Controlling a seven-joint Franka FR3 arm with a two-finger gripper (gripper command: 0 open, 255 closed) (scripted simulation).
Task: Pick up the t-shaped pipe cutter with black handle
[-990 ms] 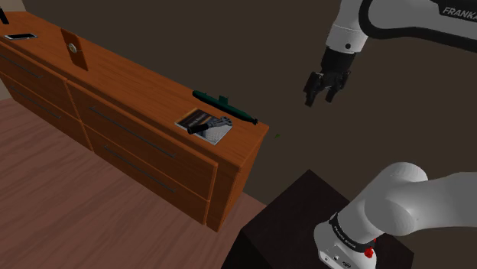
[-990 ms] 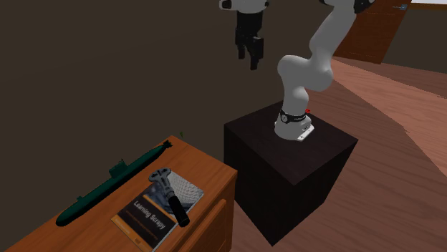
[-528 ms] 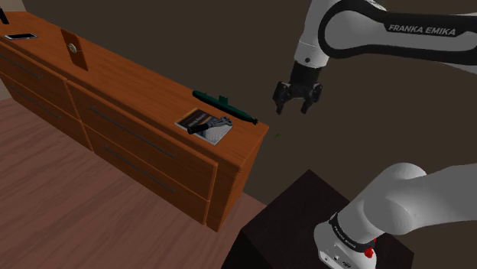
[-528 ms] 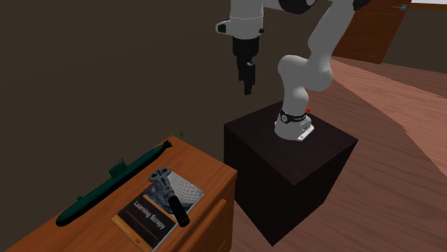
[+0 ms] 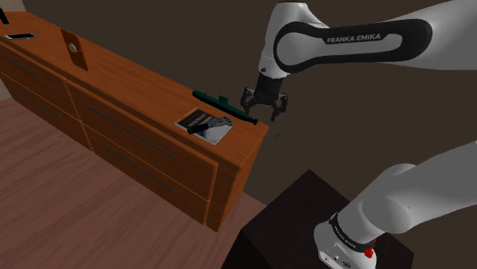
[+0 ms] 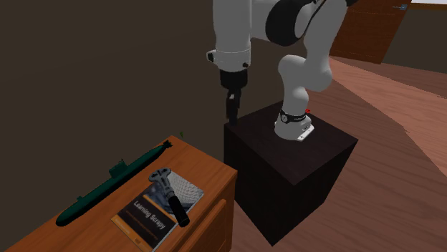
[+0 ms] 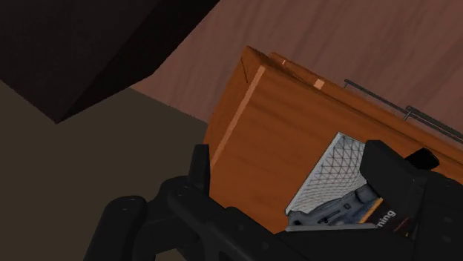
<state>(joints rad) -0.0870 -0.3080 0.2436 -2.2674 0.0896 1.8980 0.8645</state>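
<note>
The pipe cutter (image 5: 212, 124) has a grey T-shaped head and a black handle. It lies on a book (image 5: 200, 122) near the end of a wooden dresser (image 5: 137, 88). In the second exterior view the pipe cutter (image 6: 170, 192) rests across the book (image 6: 154, 212). My gripper (image 5: 264, 108) hangs open and empty above the dresser's end edge, up and to the shoulder view's right of the cutter. The gripper (image 6: 231, 114) points down. In the wrist view the gripper (image 7: 291, 153) has its fingers apart, and the cutter's grey head (image 7: 326, 216) shows beside the right finger, on the book (image 7: 334, 169).
A dark green model submarine (image 5: 224, 105) lies behind the book along the dresser's back edge. A phone (image 5: 19, 36) and a small wooden block (image 5: 73, 47) sit at the dresser's far end. The dark stand (image 6: 290, 168) is close beside the dresser. The floor (image 5: 69, 206) is wood.
The arm has swung toward the dresser and down, carrying the gripper from over the stand to above the dresser's end. The fingers stay open. The cutter has not moved.
</note>
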